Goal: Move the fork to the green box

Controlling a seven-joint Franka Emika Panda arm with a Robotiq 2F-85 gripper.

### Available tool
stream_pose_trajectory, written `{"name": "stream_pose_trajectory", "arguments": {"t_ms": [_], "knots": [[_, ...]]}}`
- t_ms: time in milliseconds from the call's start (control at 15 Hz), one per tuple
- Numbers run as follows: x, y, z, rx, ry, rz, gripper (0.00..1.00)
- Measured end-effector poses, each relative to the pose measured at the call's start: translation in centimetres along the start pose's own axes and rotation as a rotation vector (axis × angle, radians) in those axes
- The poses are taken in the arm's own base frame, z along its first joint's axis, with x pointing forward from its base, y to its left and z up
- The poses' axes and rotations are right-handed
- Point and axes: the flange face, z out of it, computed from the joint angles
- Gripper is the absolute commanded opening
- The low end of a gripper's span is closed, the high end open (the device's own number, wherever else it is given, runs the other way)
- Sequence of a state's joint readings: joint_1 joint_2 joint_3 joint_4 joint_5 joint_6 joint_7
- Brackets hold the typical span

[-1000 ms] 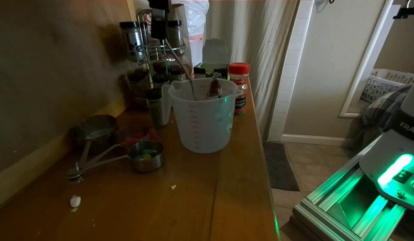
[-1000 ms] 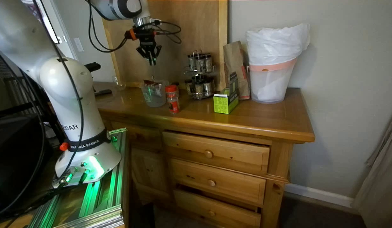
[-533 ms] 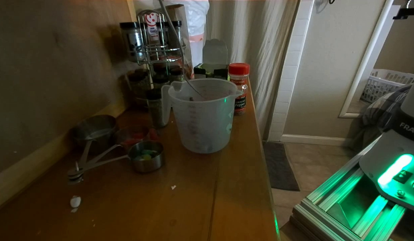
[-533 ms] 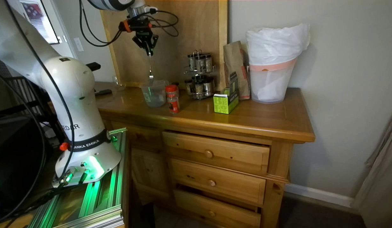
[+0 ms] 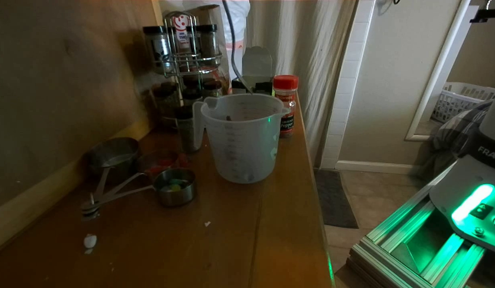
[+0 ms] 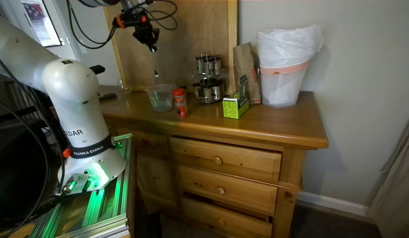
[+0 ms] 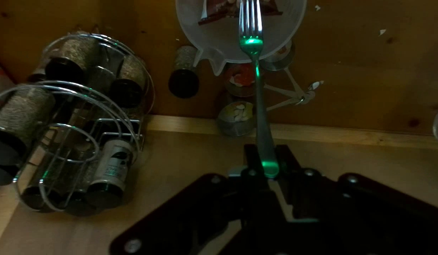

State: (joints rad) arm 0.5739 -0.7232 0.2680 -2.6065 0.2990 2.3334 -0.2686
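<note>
Jaws above pitcher [image 5: 244, 156], spice rack [image 6: 207, 75] near

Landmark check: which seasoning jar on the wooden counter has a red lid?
The tall clear jar labelled "Pepper", beside the translucent white measuring jug; the other seasoning jars, where their lids show, have black ones.

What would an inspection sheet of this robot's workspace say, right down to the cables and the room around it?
Surface: wooden cabinet top, small white scraps lying on it.
Job's things: fork held up, tines down, not yet in the green box, which stands flap raised.
Clutter: measuring jug, pepper jar, spice rack, measuring cups.
Gripper: closed on the fork's handle end.
Cables: black, looping beside the gripper; snags: nothing seen.
Surroundings: lined bin, paper bag, grey wall, curtain; people: nothing seen.
</note>
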Motion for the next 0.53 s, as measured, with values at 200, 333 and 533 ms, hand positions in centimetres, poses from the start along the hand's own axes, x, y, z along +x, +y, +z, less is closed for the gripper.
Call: {"name": "stream_pose_trajectory", "arguments": {"t_ms": [200,333,533], "knots": [[-1.0,-0.6,-1.1,-0.024,0.023,-0.012,0.04],[-1.0,-0.5,-0.7,-0.02,0.016,-0.01,0.04],[-0.6,0.8,-1.2,-0.032,0.062,0.06,0.04]]}}
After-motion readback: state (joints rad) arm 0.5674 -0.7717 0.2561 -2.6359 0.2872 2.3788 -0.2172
